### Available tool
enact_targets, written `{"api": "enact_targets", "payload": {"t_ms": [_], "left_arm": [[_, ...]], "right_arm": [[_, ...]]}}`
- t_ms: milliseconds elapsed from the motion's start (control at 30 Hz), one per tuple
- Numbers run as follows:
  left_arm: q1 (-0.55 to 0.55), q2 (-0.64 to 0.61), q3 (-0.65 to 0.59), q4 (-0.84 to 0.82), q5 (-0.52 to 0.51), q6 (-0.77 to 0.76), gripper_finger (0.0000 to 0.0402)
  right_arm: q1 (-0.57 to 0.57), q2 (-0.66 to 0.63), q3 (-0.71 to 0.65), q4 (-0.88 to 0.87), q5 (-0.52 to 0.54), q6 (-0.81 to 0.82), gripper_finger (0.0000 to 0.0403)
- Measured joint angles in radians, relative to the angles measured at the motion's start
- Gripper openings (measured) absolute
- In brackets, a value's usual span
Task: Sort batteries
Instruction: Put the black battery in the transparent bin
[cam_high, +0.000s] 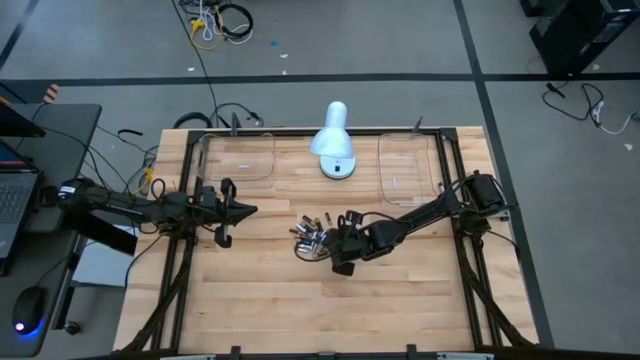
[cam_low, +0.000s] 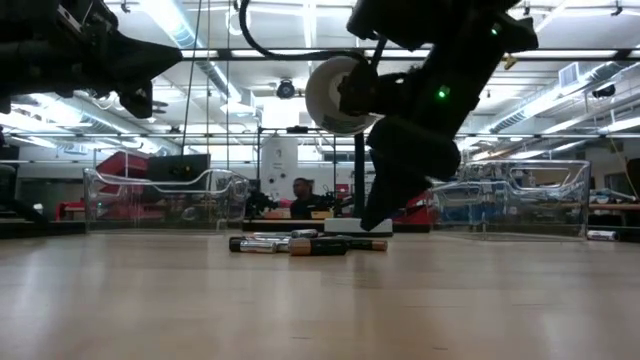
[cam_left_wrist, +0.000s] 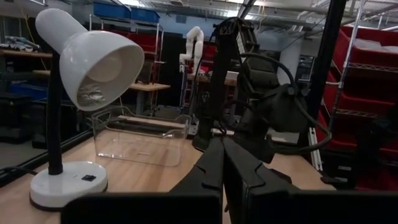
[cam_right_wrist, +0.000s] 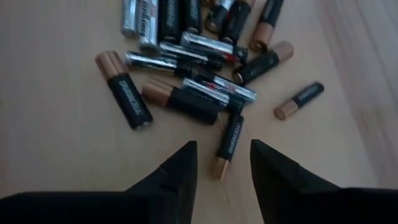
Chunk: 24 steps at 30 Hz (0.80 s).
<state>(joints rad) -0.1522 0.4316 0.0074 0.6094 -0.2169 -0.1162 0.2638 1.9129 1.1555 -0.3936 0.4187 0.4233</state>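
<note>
Several batteries (cam_high: 312, 238), some silvery and some black with copper ends, lie in a loose pile on the wooden table (cam_high: 250, 310) near its middle; they also show as the pile (cam_low: 305, 243) and the batteries (cam_right_wrist: 186, 62). My right gripper (cam_right_wrist: 222, 149) stands open just above the pile's right edge, slanting down. Its fingers stand on either side of one small black-and-copper battery (cam_right_wrist: 228, 142) that lies on the table, without touching it. My left gripper (cam_high: 250, 210) is shut with nothing in it, held above the table's left part.
A white desk lamp (cam_high: 335, 150) stands at the far middle. One clear plastic tray (cam_high: 235, 158) sits at the far left and another clear tray (cam_high: 410, 168) at the far right. A person (cam_low: 300, 195) shows in the room beyond.
</note>
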Motion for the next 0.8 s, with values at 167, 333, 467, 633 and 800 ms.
{"api": "enact_targets", "payload": {"t_ms": [167, 333, 467, 633, 800], "left_arm": [[0.000, 0.000, 0.000, -0.001, 0.000, 0.000, 0.0002], [0.000, 0.000, 0.000, 0.000, -0.001, 0.004, 0.0002], [0.000, 0.000, 0.000, 0.000, -0.001, 0.005, 0.0002], [0.000, 0.000, 0.000, -0.001, -0.001, 0.005, 0.0002], [0.000, 0.000, 0.000, -0.001, -0.001, 0.006, 0.0002]], "right_arm": [[-0.001, 0.000, -0.041, 0.027, 0.003, 0.065, 0.0141], [-0.001, 0.000, -0.063, 0.050, 0.001, 0.093, 0.0142], [-0.001, 0.000, -0.084, 0.098, 0.000, 0.095, 0.0143], [-0.007, -0.002, -0.133, 0.191, -0.024, 0.101, 0.0143], [-0.007, -0.005, -0.154, 0.208, -0.028, 0.124, 0.0135]]}}
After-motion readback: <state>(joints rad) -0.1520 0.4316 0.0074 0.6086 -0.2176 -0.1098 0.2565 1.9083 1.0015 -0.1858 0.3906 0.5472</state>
